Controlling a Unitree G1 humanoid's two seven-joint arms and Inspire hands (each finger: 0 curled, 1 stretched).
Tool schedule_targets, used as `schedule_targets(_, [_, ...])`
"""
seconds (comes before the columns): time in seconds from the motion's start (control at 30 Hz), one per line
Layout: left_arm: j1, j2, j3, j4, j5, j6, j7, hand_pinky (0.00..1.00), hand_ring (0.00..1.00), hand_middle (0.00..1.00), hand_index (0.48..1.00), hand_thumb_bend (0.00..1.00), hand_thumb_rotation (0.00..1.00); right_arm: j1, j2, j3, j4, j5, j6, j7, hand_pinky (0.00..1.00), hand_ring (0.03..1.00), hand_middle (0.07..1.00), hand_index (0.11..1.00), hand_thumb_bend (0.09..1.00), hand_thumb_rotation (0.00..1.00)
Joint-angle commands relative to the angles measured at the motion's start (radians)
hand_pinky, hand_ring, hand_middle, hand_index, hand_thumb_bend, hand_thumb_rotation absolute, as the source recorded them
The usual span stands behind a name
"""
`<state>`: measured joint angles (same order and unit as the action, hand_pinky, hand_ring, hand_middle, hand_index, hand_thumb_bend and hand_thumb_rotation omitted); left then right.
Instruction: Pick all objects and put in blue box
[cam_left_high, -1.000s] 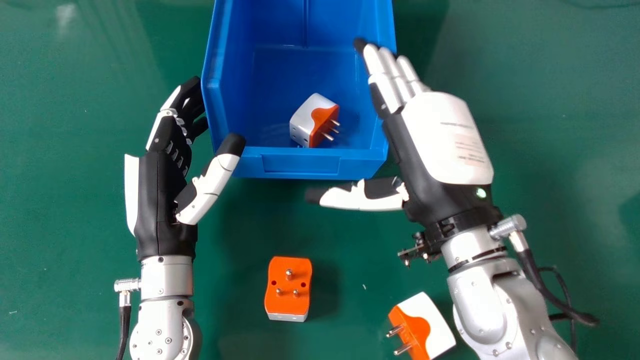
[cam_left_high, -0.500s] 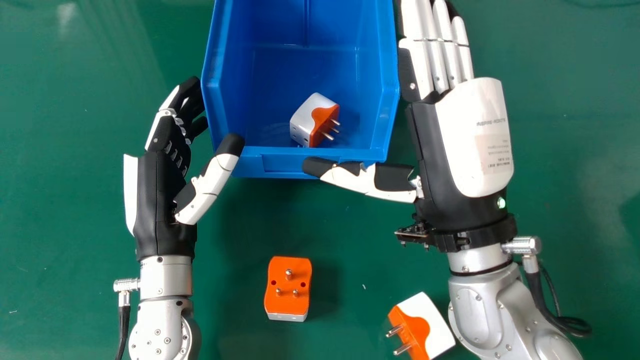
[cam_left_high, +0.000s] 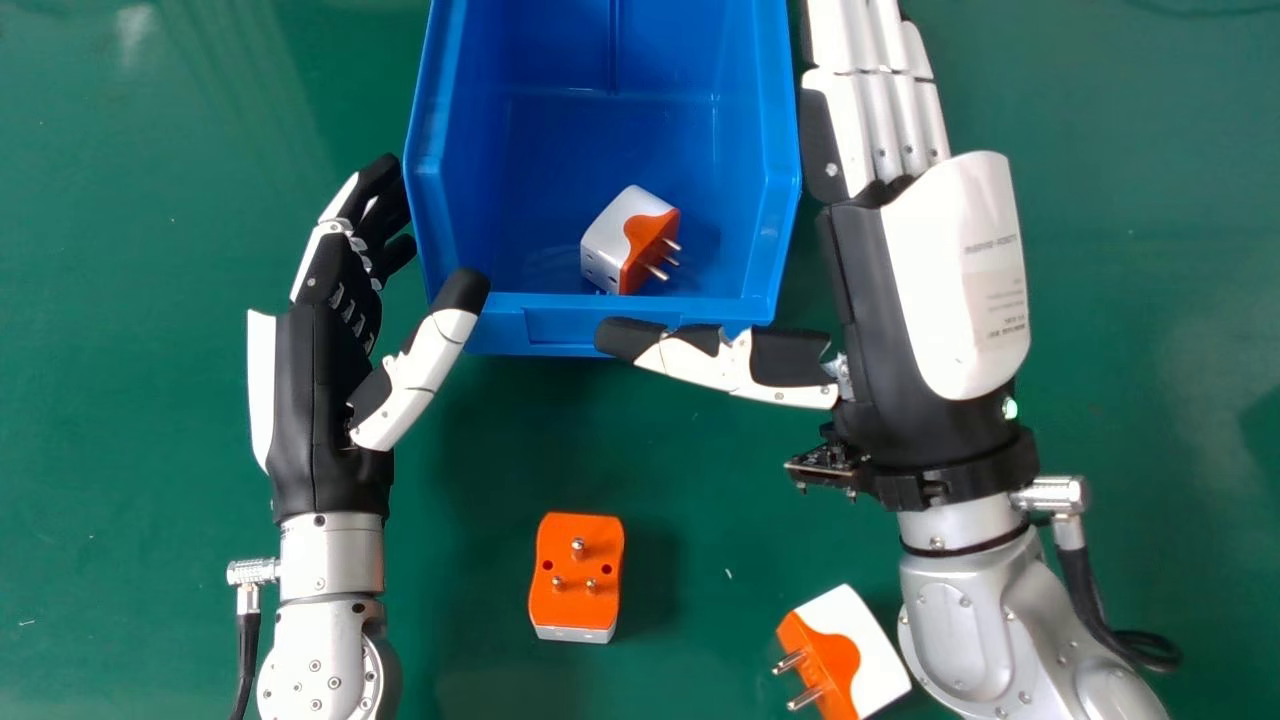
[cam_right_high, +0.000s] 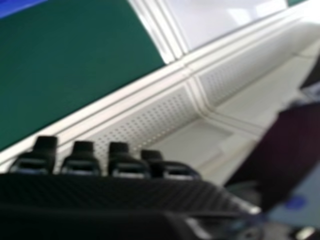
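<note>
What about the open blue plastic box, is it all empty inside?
No, a chunky white-and-orange plug adapter with metal pins lies in the box.

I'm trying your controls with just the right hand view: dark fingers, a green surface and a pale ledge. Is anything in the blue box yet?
Observer: Yes, an orange-and-white plug adapter lies inside the blue box, near its front wall.
Operator: Oh! What's left to pick up?
Observer: Two similar pieces lie on the green table: a pins-up adapter and a tilted adapter, nearer the right arm.
Operator: Is the other hand carrying one?
Observer: No, the left hand is empty, its fingers beside the box's left wall.
</note>
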<state>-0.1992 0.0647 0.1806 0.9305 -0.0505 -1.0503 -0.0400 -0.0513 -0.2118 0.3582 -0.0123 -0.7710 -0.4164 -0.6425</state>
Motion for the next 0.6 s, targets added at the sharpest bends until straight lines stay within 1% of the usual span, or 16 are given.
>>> schedule_targets(0.0, [0.005, -0.005, -0.004, -0.022, 0.001, -0.010, 0.001, 0.86, 0.87, 0.85, 0.837, 0.82, 0.49, -0.001, -0.009, -0.014, -0.009, 0.065, -0.069, 0.028, 0.95, 0.996, 0.998, 1.000, 0.795, 0.47])
schedule_targets(0.1, [0.006, -0.004, -0.004, -0.022, 0.001, -0.011, 0.002, 0.86, 0.87, 0.85, 0.837, 0.82, 0.49, -0.002, -0.019, -0.019, 0.004, 0.160, -0.144, 0.093, 0.94, 0.990, 0.997, 1.000, 0.789, 0.47])
schedule_targets(0.13, [0.006, -0.004, -0.004, -0.021, 0.001, -0.012, 0.002, 0.86, 0.87, 0.85, 0.837, 0.82, 0.49, -0.002, -0.019, -0.023, 0.009, 0.182, -0.163, 0.111, 0.93, 0.987, 0.997, 1.000, 0.788, 0.47])
schedule_targets(0.17, [0.006, -0.004, -0.004, -0.021, 0.002, -0.012, 0.002, 0.86, 0.87, 0.85, 0.838, 0.82, 0.49, -0.003, -0.020, -0.024, 0.014, 0.216, -0.185, 0.138, 0.89, 0.976, 0.995, 1.000, 0.791, 0.47])
schedule_targets(0.2, [0.007, -0.005, -0.004, -0.021, 0.001, -0.011, 0.002, 0.85, 0.87, 0.85, 0.839, 0.82, 0.49, -0.002, -0.022, -0.022, 0.016, 0.275, -0.201, 0.185, 0.88, 0.972, 0.995, 1.000, 0.792, 0.47])
schedule_targets(0.27, [0.007, -0.006, -0.004, -0.022, 0.003, -0.010, 0.006, 0.85, 0.87, 0.85, 0.837, 0.82, 0.49, 0.004, -0.024, -0.023, 0.011, 0.357, -0.215, 0.263, 0.85, 0.956, 0.988, 1.000, 0.803, 0.47])
schedule_targets(0.37, [0.008, -0.006, -0.004, -0.022, 0.002, -0.012, 0.004, 0.85, 0.87, 0.85, 0.836, 0.82, 0.50, 0.014, -0.039, -0.026, -0.006, 0.475, -0.221, 0.388, 0.81, 0.936, 0.981, 1.000, 0.820, 0.45])
schedule_targets(0.43, [0.010, -0.005, -0.004, -0.022, 0.004, -0.012, 0.005, 0.85, 0.87, 0.85, 0.836, 0.82, 0.50, 0.019, -0.048, -0.023, -0.018, 0.569, -0.224, 0.478, 0.80, 0.927, 0.976, 1.000, 0.827, 0.45])
schedule_targets(0.47, [0.010, -0.005, -0.004, -0.022, 0.002, -0.011, 0.004, 0.85, 0.87, 0.85, 0.837, 0.82, 0.50, 0.021, -0.051, -0.025, -0.022, 0.602, -0.224, 0.516, 0.79, 0.919, 0.972, 1.000, 0.830, 0.45])
schedule_targets(0.5, [0.010, -0.005, -0.004, -0.021, 0.005, -0.011, 0.007, 0.85, 0.87, 0.85, 0.837, 0.82, 0.50, 0.021, -0.057, -0.028, -0.025, 0.627, -0.226, 0.550, 0.79, 0.919, 0.972, 1.000, 0.830, 0.45])
schedule_targets(0.57, [0.010, -0.005, -0.004, -0.020, 0.005, -0.011, 0.007, 0.85, 0.87, 0.85, 0.837, 0.82, 0.50, 0.025, -0.066, -0.035, -0.037, 0.676, -0.216, 0.618, 0.78, 0.913, 0.966, 1.000, 0.829, 0.44])
